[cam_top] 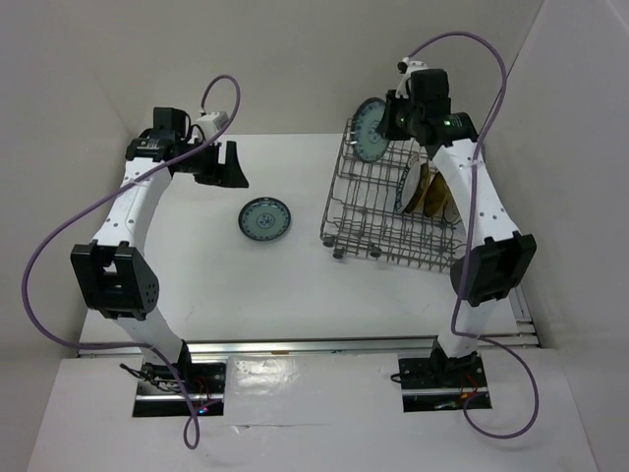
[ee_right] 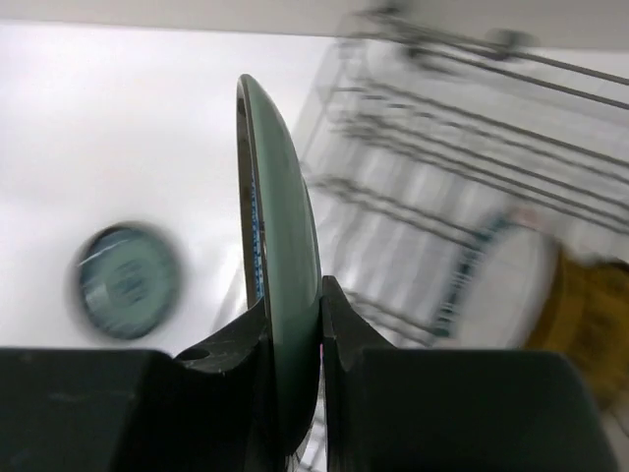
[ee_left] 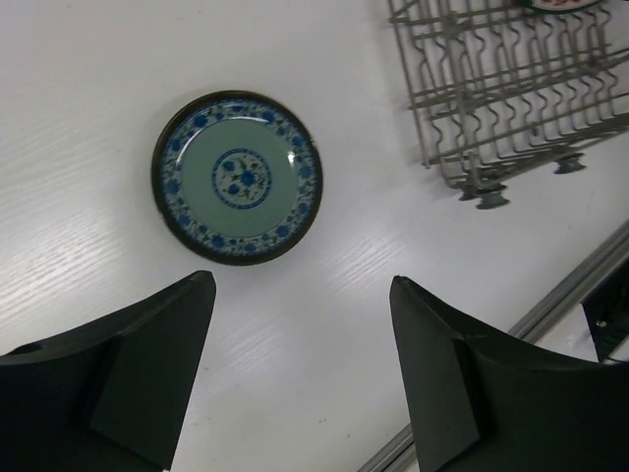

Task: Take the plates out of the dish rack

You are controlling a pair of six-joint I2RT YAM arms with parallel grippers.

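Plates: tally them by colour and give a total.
Teal plates: 2, one lying flat, one held on edge
White plate with teal rim: 1
Amber plates: at least 2
Total: at least 5 in view

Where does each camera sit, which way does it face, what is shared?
Top external: above and behind the arms, looking down at the dish rack; both arms show.
Left wrist: on the arm, faces down at the flat teal plate; open left gripper shows.
Right wrist: on its arm, looks along the held teal plate; right gripper clamps it.
Shared: all show the flat teal plate.
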